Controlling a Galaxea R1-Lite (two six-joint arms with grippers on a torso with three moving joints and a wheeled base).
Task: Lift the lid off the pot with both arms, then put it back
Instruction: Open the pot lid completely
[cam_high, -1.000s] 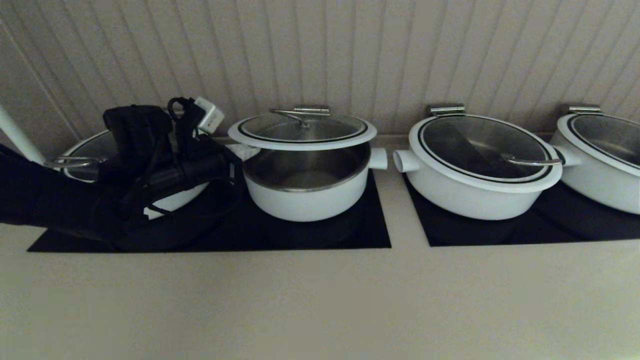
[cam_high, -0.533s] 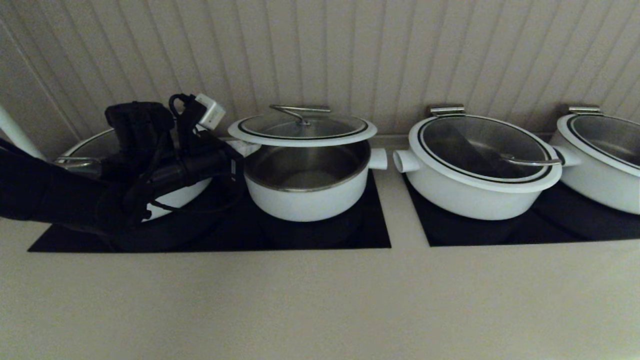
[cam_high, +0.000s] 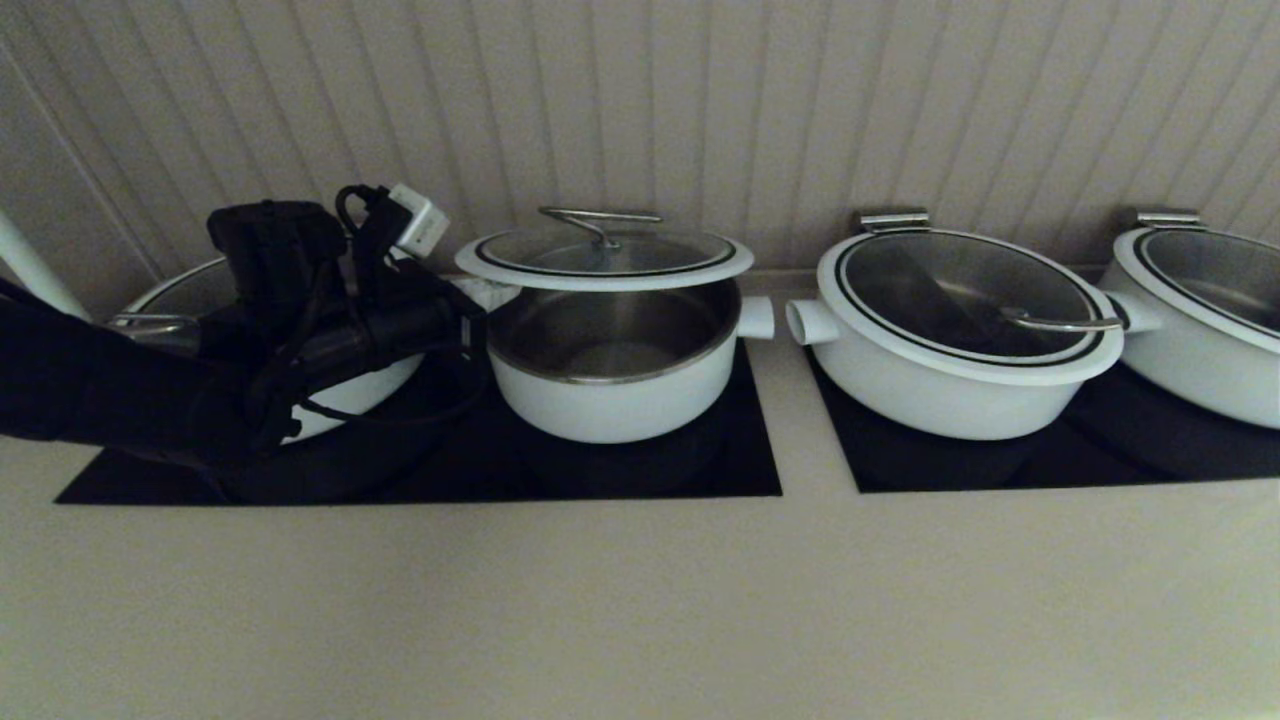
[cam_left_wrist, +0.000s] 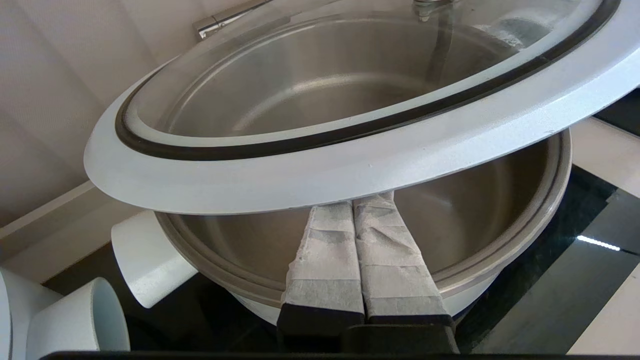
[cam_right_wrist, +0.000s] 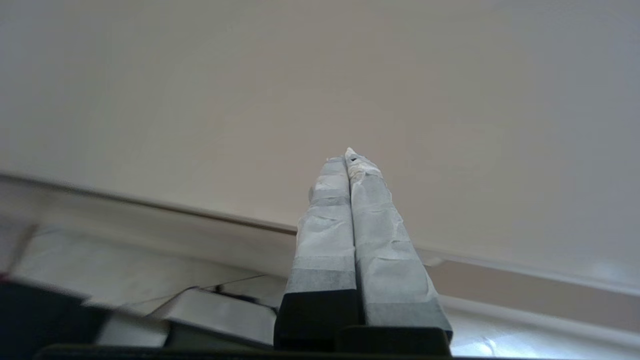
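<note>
Head view shows the lid (cam_high: 604, 258) raised above the pot (cam_high: 615, 365), centre-left of frame. Left gripper (cam_left_wrist: 350, 207), fingers pressed together, props the rim from beneath. Right gripper (cam_right_wrist: 348, 160) is closed, holding nothing.

On my head feed I see a wide white pot (cam_high: 950, 370) with its glass lid (cam_high: 965, 290) seated, resting on a black cooktop panel (cam_high: 1000, 465). Another lidded white pot (cam_high: 1215, 330) stands just beside it at the right edge. A ribbed beige wall (cam_high: 700, 110) runs behind, pale counter (cam_high: 640, 610) in front.
</note>
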